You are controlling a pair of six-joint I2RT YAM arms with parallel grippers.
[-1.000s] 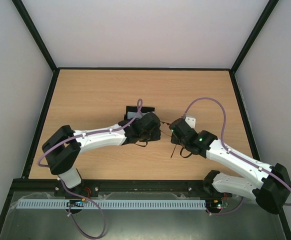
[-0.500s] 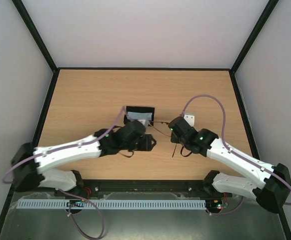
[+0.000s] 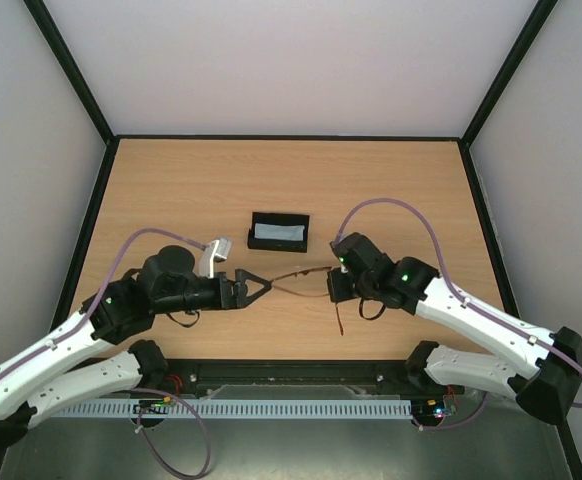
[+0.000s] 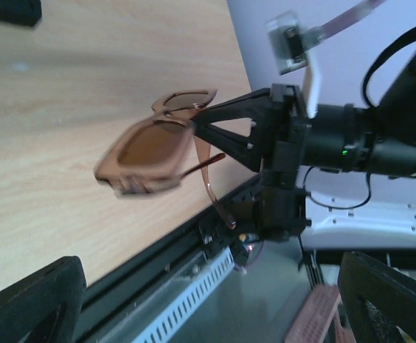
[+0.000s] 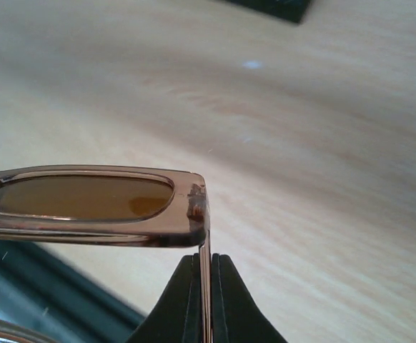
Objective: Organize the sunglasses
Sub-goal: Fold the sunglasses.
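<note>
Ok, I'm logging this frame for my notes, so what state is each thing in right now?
Sunglasses: unfolded, held in the air by one temple arm.
Right gripper: jaws shut on that temple arm.
Left gripper: jaws open, holding nothing.
Case: open.
Cloth: lying inside the case.

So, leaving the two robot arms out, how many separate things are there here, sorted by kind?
Sunglasses: 1
Black case: 1
Light blue cloth, lying in the case: 1
Total: 3
</note>
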